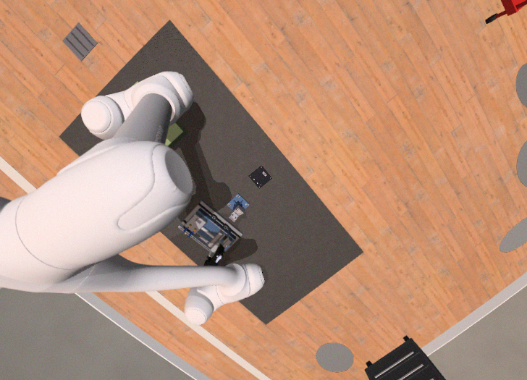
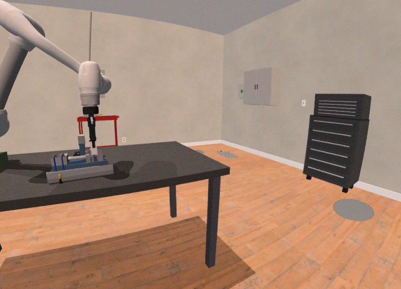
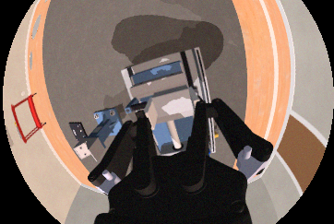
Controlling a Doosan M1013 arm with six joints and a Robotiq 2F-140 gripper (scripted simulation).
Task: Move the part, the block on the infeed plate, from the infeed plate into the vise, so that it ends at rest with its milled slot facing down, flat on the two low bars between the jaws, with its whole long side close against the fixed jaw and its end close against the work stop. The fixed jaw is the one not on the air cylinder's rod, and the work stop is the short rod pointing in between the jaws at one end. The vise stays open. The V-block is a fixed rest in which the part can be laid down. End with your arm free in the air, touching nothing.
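Black tool (image 3: 172, 116) grips the part (image 3: 171, 105), hiding its sides.

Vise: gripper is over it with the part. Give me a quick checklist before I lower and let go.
1. Grip on part: ok, gripper is shut on it.
2. Gripper above vise: ok, it hangs over the end of the vise nearest the arm's wrist.
3. Infeed plate free of the part: ok, nothing on it.
4. Slot facing down: cannot tell, the part's underside is hidden.
5. Long side against the fixed jaw, end at the work stop: cannot tell, too small and partly hidden by the fingers.
6. Vise open: cannot tell in these views.
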